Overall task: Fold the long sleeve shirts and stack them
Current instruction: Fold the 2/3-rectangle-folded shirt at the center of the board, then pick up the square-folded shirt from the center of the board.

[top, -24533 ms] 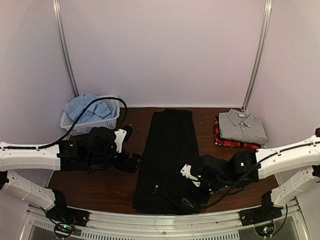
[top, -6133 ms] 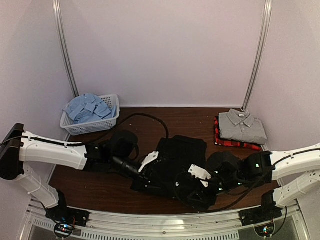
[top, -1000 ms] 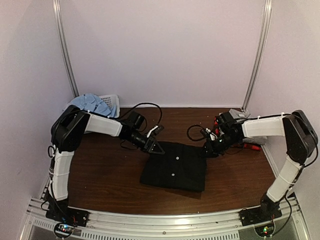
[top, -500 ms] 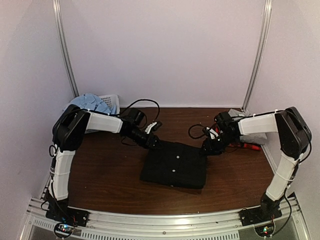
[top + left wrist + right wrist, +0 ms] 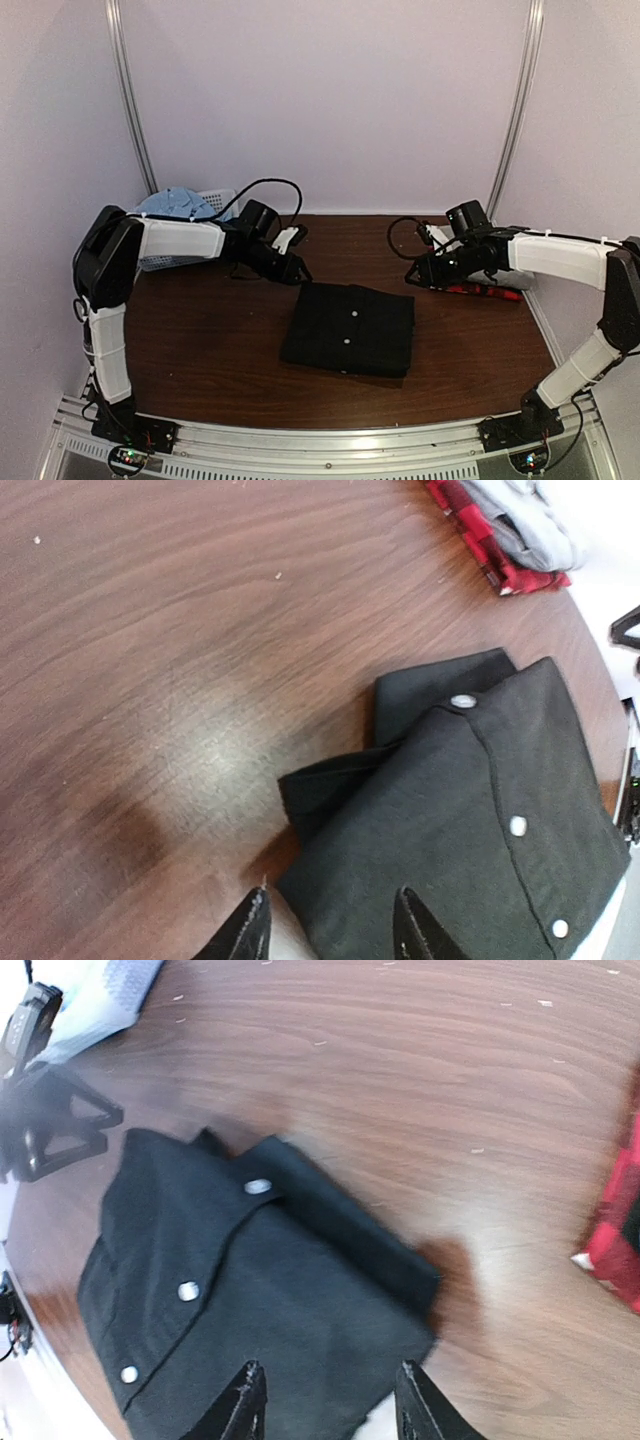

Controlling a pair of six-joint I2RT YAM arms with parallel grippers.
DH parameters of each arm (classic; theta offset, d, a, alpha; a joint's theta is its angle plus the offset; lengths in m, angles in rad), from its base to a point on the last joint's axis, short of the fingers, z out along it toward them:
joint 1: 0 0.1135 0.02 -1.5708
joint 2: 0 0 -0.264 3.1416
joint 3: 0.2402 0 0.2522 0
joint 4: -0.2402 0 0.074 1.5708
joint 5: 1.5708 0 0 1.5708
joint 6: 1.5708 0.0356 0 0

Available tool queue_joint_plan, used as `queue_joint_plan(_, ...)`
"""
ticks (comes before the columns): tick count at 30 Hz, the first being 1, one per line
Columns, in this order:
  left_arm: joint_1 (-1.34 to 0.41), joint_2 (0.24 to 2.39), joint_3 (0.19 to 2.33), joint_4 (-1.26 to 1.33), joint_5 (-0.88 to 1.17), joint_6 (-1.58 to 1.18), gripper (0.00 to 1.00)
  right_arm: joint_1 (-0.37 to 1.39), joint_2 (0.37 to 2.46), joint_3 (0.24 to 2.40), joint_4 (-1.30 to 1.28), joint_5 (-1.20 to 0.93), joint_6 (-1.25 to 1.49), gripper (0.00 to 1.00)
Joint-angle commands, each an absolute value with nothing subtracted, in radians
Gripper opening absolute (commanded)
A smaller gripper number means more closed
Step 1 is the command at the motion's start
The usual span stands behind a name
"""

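Black shirt (image 5: 348, 328) lies folded on the bench (image 5: 200, 340), just below my two hands. My left hand (image 5: 330, 935) is partly open and holds nothing. My right hand (image 5: 330, 1405) is the same. The top camera shows the white basket (image 5: 222, 200) behind my left hand, with the light blue shirt (image 5: 172, 203) in it. My left wrist camera shows the grey shirt (image 5: 530, 525) on the plaid shirt (image 5: 478, 535), far past that hand.

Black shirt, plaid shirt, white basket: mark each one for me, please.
black shirt (image 5: 348, 330), top external view, middle of the folded front.
plaid shirt (image 5: 485, 550), left wrist view, red edge showing under the grey shirt (image 5: 525, 525).
white basket (image 5: 224, 198), top external view, far right corner of its rim.
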State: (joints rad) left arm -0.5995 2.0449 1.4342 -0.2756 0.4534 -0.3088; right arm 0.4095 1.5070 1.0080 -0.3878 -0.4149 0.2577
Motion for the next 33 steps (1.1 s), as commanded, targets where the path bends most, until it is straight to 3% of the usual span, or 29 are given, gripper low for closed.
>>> queue_joint_plan(1, -0.629, 1.911, 1.269, -0.084, 0.508, -0.347, 0.43, 0.482, 1.485, 0.923, -0.250, -0.507, 0.330, 0.46)
queue_joint_plan(7, -0.770, 1.773, 0.982, 0.259, 0.497, -0.454, 0.43, 0.508, 1.557, 0.871, -0.074, -0.600, 0.380, 0.51)
queue_joint_plan(13, -0.937, 1.765, 0.871, 0.455, 0.393, -0.511, 0.43, 0.506, 1.650, 0.983, -0.108, -0.575, 0.310, 0.77)
queue_joint_plan(25, -1.054, 1.900, 0.912, 0.424, 0.212, -0.448, 0.41, 0.450, 1.916, 1.257, -0.221, -0.675, 0.177, 0.89)
queue_joint_plan(33, -1.099, 1.960, 0.957, 0.368, 0.139, -0.400, 0.41, 0.420, 2.131, 1.546, -0.560, -0.760, -0.070, 0.94)
